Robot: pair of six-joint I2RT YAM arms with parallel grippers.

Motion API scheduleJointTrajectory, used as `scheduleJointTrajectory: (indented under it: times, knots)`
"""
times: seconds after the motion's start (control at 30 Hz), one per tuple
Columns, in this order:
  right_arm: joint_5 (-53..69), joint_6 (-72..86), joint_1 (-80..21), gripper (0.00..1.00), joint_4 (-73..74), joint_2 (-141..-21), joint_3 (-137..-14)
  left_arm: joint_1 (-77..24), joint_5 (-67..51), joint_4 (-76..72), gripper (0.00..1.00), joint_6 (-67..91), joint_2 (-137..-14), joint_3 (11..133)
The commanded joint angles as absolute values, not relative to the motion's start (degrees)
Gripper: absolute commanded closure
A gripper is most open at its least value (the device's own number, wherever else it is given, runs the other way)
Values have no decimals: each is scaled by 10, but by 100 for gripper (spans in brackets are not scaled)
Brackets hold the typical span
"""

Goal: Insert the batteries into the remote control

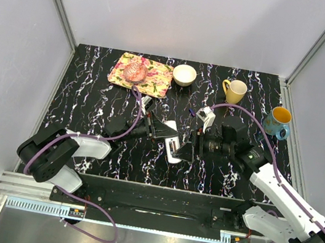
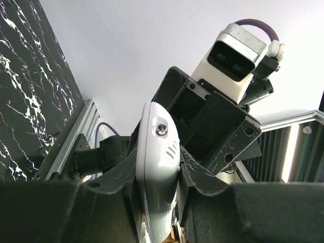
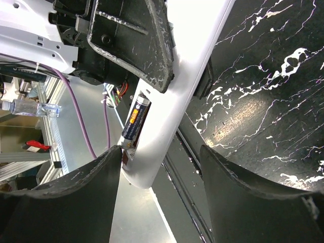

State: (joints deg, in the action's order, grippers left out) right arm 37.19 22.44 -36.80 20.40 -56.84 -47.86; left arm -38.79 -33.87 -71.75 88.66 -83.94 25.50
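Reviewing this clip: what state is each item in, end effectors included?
Slim white plastic remote control: gripped, battery slot uncovered.
Dark battery with orange label: lying in that slot.
Left end effector: shut on the remote control.
Right end effector: open, astride the remote's end.
Yellow mug: upright.
Blue mug: upright.
White bowl: upright.
Floral tray: flat, pink object on it.

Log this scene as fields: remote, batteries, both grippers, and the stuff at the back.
remote control: white, held by left gripper
battery: one dark, orange-labelled, lying in the remote's slot
left gripper: shut on remote control
right gripper: open, near the remote's end
at the back: floral tray, white bowl, yellow mug, blue mug
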Motion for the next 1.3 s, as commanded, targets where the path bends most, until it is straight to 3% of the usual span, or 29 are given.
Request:
scheduleJointTrajectory:
  times: [0.0,0.87,1.27]
  knots:
    - [362,236,-360,31,171,-573,-476,-395,-348,-954,100,890,-814,272]
    - [381,271,-360,33,141,-611,-469,-403,-352,-954,100,882,-813,274]
    - [359,285,-346,20,176,-544,-529,-361,-339,-954,100,865,-854,244]
